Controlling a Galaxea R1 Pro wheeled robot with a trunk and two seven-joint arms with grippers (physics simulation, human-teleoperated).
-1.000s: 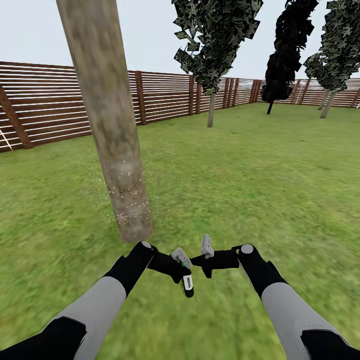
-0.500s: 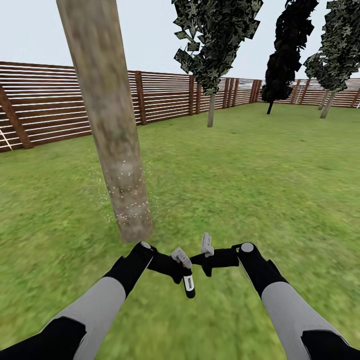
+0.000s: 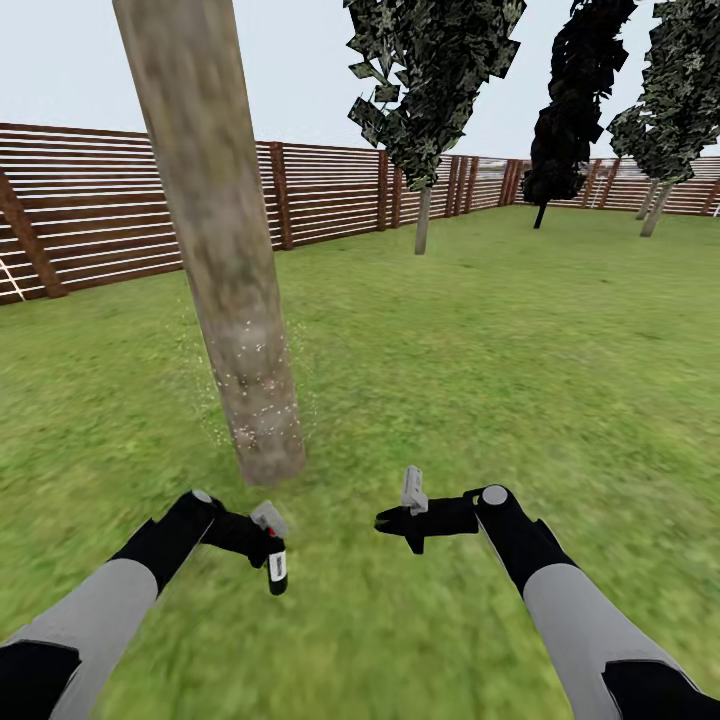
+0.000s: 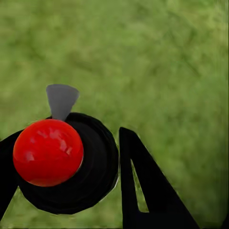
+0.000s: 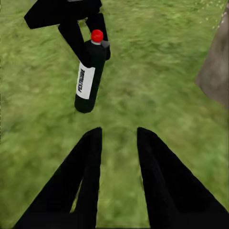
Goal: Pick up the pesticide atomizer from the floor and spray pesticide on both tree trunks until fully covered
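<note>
The lawn (image 3: 480, 360) of the garden fills the ground plane, bounded by a brown slat fence (image 3: 330, 195) from 9 to 2 o'clock in the head view. The nearest tree trunk (image 3: 215, 230) rises at 11 o'clock and leans slightly. White pesticide specks (image 3: 250, 385) lie over its lower portion. Three further trees (image 3: 430, 90) stand at 12 to 2 o'clock near the fence.

The left gripper (image 3: 268, 535), at 7 o'clock, is clamped on the pesticide atomizer (image 3: 277, 572). In the right wrist view, the bottle (image 5: 89, 78) hangs in the air above the grass. It carries a white label and a red cap (image 5: 97, 35).

The right gripper (image 3: 412, 505), at 6 o'clock, has its fingers (image 5: 90, 157) parted and holds nothing. It is well apart from the atomizer.
</note>
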